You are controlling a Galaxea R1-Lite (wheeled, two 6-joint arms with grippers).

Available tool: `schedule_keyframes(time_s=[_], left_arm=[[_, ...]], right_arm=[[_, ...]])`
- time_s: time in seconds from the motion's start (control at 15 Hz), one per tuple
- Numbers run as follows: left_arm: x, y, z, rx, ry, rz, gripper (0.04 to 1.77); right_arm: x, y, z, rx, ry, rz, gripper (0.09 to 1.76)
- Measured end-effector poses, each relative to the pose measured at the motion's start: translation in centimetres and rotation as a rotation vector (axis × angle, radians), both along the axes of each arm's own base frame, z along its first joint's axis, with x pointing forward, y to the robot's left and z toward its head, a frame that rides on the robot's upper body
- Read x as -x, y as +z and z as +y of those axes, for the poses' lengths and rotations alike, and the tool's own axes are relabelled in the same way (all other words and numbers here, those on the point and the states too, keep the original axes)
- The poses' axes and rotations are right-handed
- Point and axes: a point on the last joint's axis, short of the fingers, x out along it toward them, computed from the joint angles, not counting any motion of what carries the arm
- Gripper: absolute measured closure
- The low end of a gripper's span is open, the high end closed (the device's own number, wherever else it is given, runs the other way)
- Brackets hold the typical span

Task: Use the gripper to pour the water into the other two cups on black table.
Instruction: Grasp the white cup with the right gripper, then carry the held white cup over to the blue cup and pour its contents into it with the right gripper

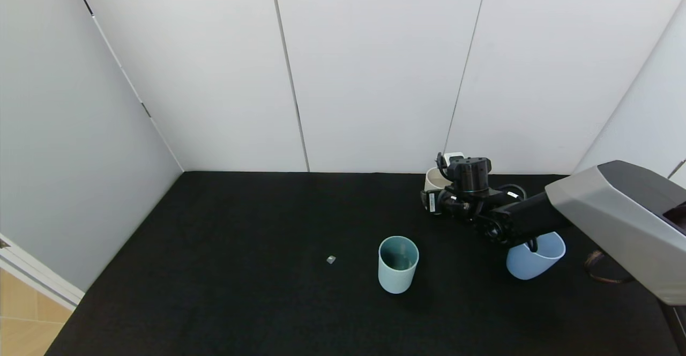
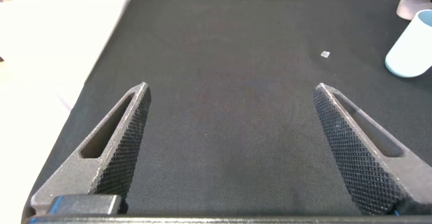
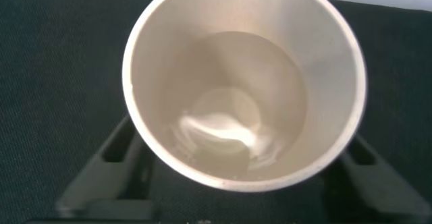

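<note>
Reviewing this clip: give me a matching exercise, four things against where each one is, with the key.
Things:
1. beige cup
2. teal cup
3. periwinkle cup
4. left tool

Places:
A. alone mid-table, upright
B. between the right tool's fingers
C. hovering over bare black table
D. partly hidden under the right arm

Pairs: 1-B, 2-A, 3-D, 4-C

the right arm (image 1: 514, 219) hides most of the cream cup (image 1: 433, 178) and the blue cup's (image 1: 538, 259) near rim. the teal cup (image 2: 412, 45) is cut off at the left wrist view's edge. the grey speck (image 1: 331, 259) is too small to identify.
</note>
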Motion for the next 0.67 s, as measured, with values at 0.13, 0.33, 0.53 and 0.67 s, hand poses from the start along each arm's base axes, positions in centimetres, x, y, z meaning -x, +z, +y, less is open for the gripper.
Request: schedule_keyframes(time_s=[0.13, 0.33, 0.53, 0.67], left_arm=[[0.0, 0.0, 0.0, 0.0, 0.0, 0.0, 0.09], [0.0, 0.0, 0.0, 0.0, 0.0, 0.0, 0.09], [0.0, 0.0, 0.0, 0.0, 0.0, 0.0, 0.09], [0.0, 0.0, 0.0, 0.0, 0.0, 0.0, 0.09]], right_arm=[[0.0, 0.1, 0.1, -0.001, 0.001, -0.001, 0.58], [0.1, 0.4, 0.1, -0.003, 0.002, -0.007, 0.6], [0.4, 1.5, 0.0, -0.001, 0.004, -0.005, 0.6], [0.7, 3.0, -0.1, -0.005, 0.003, -0.014, 0.6]])
